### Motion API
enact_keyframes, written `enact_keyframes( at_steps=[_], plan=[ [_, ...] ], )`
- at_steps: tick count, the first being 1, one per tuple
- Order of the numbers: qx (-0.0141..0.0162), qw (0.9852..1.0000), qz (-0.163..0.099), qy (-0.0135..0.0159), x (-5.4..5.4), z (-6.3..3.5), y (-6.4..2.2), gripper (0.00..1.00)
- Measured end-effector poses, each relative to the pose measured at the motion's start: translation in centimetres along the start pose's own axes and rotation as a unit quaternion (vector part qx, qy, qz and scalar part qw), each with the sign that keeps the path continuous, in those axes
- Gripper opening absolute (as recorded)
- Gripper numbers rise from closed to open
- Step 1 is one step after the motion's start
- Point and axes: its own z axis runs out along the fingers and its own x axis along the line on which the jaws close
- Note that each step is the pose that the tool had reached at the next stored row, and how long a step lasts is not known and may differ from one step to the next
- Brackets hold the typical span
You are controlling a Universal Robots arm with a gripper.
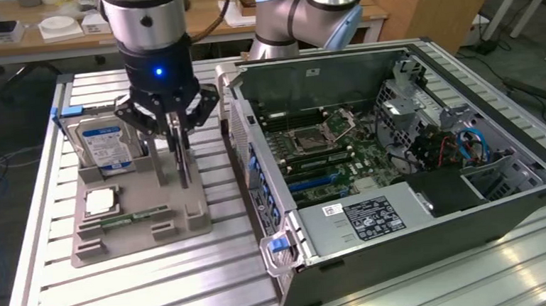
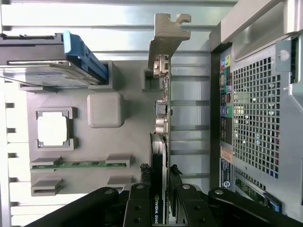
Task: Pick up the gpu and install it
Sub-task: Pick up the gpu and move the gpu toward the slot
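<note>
Your gripper (image 2: 160,205) clamps the gpu (image 2: 161,124) by its top edge; it hangs upright above the grey holder (image 2: 130,142), at the exterior view's left of the open computer case (image 1: 325,70).

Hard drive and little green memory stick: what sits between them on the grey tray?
A square silver chip in its own pocket, seen in both the exterior and wrist views.

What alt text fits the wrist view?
Gripper closed on the gpu, which is held on edge above a grey parts tray. The tray holds a hard drive and a green memory stick; a computer case sits beside it.
</note>
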Motion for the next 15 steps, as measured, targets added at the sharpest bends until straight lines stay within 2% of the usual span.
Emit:
enact_keyframes(
  at_steps=[8, 15],
  plan=[
    [0.0001, 1.0, 0.0, 0.0, -0.1, -3.12, 0.1, 0.26],
    [0.0, 1.0, 0.0, 0.0, -0.1, -5.4, 0.18, 0.26]
  ],
)
